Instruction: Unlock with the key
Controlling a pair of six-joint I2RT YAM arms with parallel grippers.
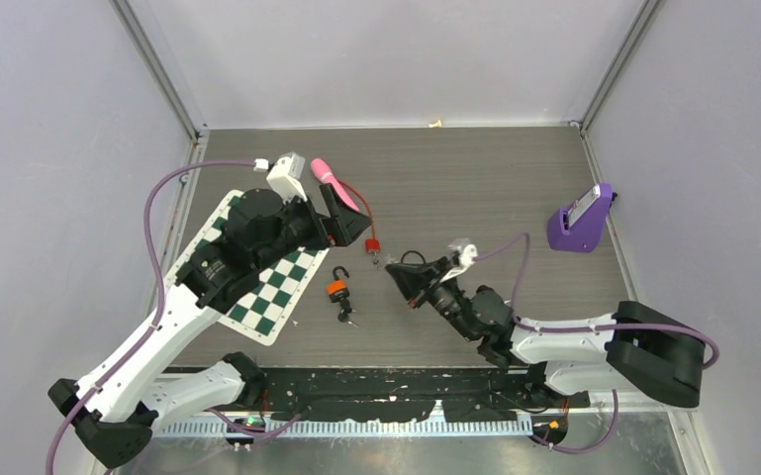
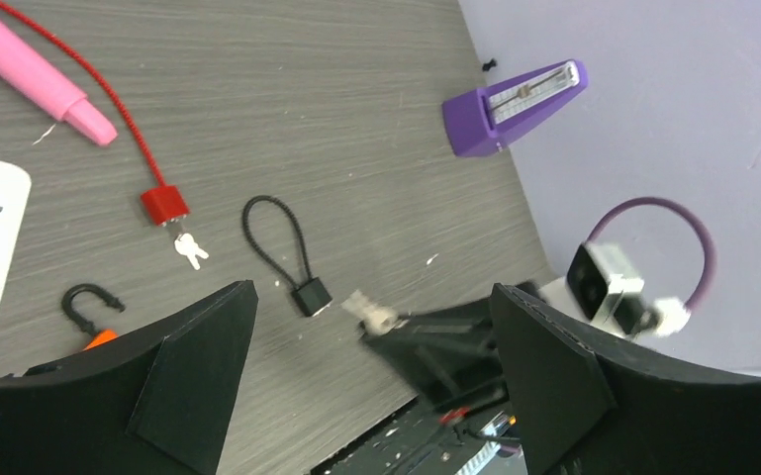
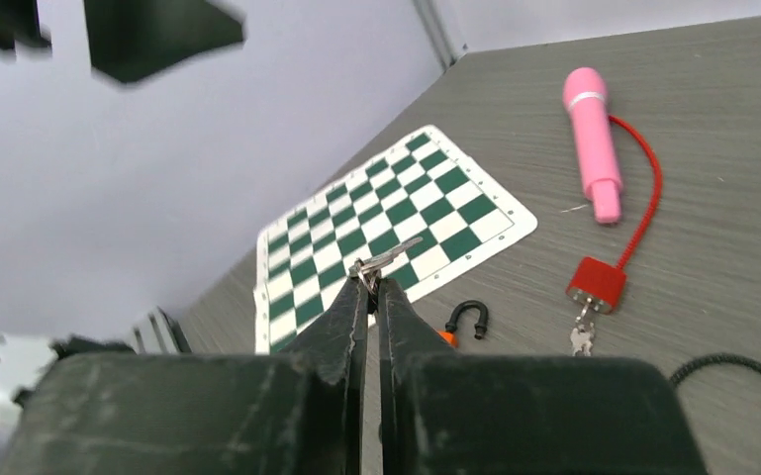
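Key [image 3: 388,259] sits pinched in the closed right claw [image 3: 373,289], just beside the black cable lock [image 2: 312,295]; the left claw [image 2: 374,292] is open. Next, I judge, the lock needs holding for insertion.

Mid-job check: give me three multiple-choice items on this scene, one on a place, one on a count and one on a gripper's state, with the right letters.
1. Where does the purple wedge-shaped metronome stand on the grey wood-grain table?
A) between the arm bases B) in the far left corner C) on the right side, by the wall
2. How many locks lie there?
A) one B) three C) five
3. The right gripper is:
A) shut on a small silver key B) wide open and empty C) shut on a cable

Answers: C, the top view shows it near the right wall. B, there is a red cable lock, a black cable lock and an orange padlock. A, the closed fingers pinch the key at their tips.
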